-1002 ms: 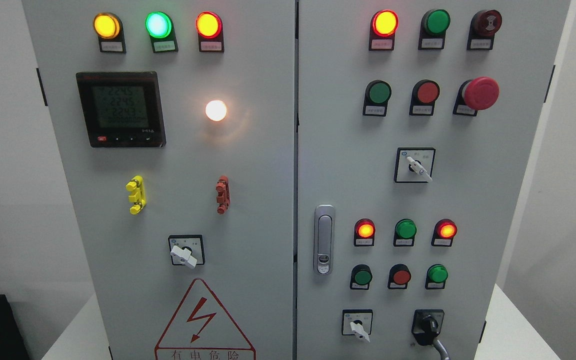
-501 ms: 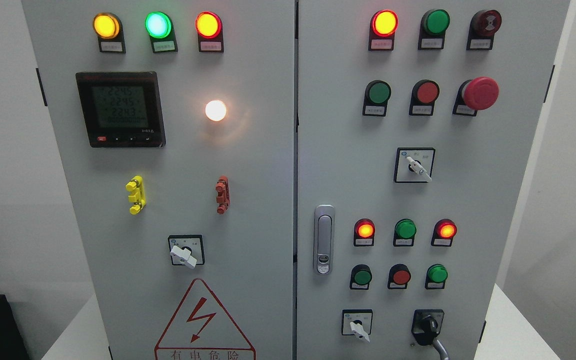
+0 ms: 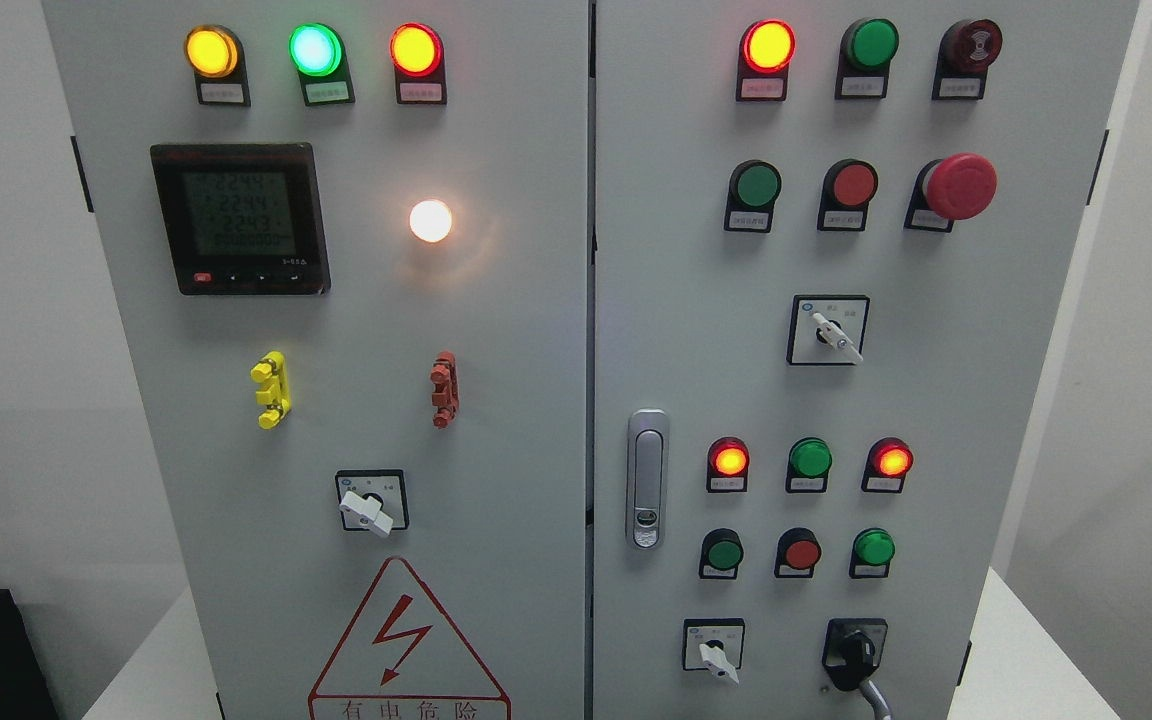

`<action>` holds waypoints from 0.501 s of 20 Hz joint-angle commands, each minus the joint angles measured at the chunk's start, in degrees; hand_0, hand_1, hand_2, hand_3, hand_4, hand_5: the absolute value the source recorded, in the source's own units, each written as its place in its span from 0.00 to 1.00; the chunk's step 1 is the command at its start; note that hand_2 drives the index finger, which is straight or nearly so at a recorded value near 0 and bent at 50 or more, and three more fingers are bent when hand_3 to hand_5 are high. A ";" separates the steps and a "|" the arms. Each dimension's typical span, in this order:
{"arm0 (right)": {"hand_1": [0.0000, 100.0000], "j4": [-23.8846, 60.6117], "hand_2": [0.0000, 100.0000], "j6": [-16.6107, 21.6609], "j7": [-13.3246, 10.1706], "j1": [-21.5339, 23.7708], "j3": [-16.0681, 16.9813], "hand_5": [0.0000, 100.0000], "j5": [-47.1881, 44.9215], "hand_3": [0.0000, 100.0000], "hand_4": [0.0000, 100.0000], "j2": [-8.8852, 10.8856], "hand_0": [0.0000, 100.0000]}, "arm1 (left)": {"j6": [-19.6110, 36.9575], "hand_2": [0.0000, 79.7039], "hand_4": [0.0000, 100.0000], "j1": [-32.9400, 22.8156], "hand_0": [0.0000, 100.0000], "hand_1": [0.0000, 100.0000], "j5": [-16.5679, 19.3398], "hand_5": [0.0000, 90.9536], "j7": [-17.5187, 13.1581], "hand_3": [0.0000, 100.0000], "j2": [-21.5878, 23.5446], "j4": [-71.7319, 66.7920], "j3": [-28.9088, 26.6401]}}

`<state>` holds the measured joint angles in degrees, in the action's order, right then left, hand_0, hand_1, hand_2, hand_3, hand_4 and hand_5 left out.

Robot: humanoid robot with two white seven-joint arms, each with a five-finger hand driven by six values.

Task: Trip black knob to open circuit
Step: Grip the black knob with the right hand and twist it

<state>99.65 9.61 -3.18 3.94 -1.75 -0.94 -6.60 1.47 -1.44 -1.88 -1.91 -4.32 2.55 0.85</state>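
Where you look lower right, the black rotary knob (image 3: 854, 648) on the grey metal cabinet (image 3: 536, 350) sits untouched; neither robot hand shows, so their state can't be told.

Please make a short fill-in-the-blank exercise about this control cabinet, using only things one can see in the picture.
1. The black knob sits at the lower ____ corner of the cabinet.
2. The big red mushroom button is on the ____ door.
3. The digital meter is on the ____ door.
4. The triangle warning sign has a ____ outline.

Missing words: right; right; left; red
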 commanded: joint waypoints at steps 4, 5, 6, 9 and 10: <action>0.00 1.42 0.00 0.41 1.24 -0.60 -2.03 1.00 0.06 1.00 1.00 -0.34 0.00 | 0.19 0.00 0.00 0.12 0.12 0.39 -0.14 0.00 -0.02 0.00 0.01 0.00 -0.14; 0.00 1.42 0.00 0.41 1.24 -0.69 -2.03 1.00 -0.02 1.00 1.00 -0.34 0.00 | 0.11 0.00 0.00 0.12 0.12 0.39 -0.05 0.00 -0.02 0.00 0.01 0.00 -0.14; 0.00 1.42 0.00 0.41 1.24 -0.69 -2.03 1.00 -0.20 1.00 1.00 -0.43 0.00 | 0.19 0.00 0.00 0.12 0.12 0.39 -0.14 0.00 -0.02 0.00 0.01 0.00 -0.14; 0.00 1.42 0.00 0.41 1.24 -0.77 -2.20 1.00 -0.29 1.00 1.00 -0.52 0.00 | 0.11 0.00 0.00 0.12 0.12 0.39 -0.14 0.00 -0.02 0.00 0.01 0.00 -0.14; 0.00 1.42 0.00 0.41 1.24 -0.86 -2.38 1.00 -0.29 1.00 1.00 -0.52 0.00 | 0.19 0.00 0.00 0.12 0.12 0.39 -0.14 0.00 -0.02 0.00 0.01 0.00 -0.14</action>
<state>99.65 9.61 -3.18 3.94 -1.87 -1.36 -6.74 1.47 -1.44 -1.88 -1.91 -4.32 2.55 0.85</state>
